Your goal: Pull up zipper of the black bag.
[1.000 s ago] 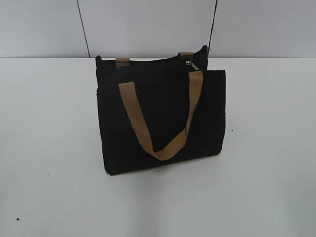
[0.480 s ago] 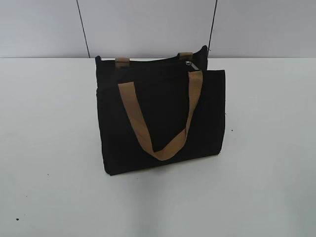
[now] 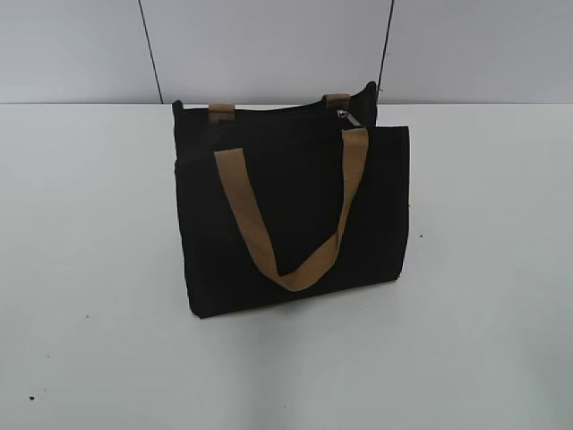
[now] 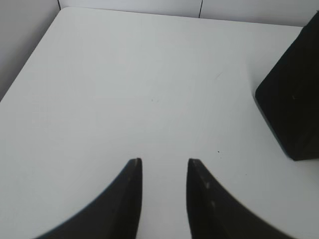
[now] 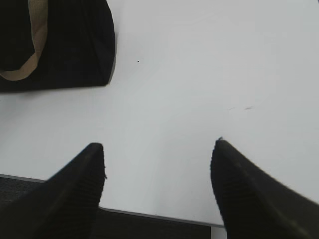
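Note:
The black bag (image 3: 291, 210) stands upright in the middle of the white table, one tan handle (image 3: 269, 233) hanging down its front. The small silver zipper (image 3: 346, 117) sits at the right end of the top zip track. No gripper shows in the exterior view. In the left wrist view my left gripper (image 4: 163, 162) is open and empty over bare table, with a corner of the bag (image 4: 294, 99) to its right. In the right wrist view my right gripper (image 5: 159, 147) is open and empty near the table's front edge, with the bag (image 5: 65, 45) at upper left.
The white table (image 3: 483, 296) spreads around the bag on all sides. A grey panelled wall (image 3: 269, 45) runs behind it. The table's front edge (image 5: 159, 216) shows under the right gripper.

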`<state>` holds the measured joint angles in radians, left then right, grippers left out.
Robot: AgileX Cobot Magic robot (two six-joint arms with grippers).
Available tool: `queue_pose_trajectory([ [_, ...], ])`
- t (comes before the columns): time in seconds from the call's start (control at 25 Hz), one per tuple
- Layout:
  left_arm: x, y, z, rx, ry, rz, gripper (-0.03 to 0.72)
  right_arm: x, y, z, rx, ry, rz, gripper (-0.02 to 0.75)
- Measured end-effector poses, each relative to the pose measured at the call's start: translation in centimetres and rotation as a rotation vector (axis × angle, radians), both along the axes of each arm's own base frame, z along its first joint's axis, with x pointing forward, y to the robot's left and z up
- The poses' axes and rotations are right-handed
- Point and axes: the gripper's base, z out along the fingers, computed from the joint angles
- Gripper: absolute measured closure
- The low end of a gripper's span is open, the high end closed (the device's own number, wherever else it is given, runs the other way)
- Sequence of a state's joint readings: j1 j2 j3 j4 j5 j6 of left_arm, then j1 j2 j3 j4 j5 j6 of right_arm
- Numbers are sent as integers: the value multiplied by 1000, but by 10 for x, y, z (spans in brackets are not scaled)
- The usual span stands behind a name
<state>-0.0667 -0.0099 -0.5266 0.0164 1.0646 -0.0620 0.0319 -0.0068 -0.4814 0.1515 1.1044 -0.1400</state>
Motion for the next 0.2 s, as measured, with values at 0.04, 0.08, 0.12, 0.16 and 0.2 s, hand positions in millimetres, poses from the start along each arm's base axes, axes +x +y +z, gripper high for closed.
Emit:
queue_pose_trajectory([
  [0.04,0,0,0,0,0,0,448,0,0,0,0,0,-1,225],
  [0.08,0,0,0,0,0,0,448,0,0,0,0,0,-1,226],
  [0.12,0,0,0,0,0,0,448,0,0,0,0,0,-1,226],
  [0.16,0,0,0,0,0,0,448,0,0,0,0,0,-1,226],
  [0.2,0,0,0,0,0,0,448,0,0,0,0,0,-1,226],
])
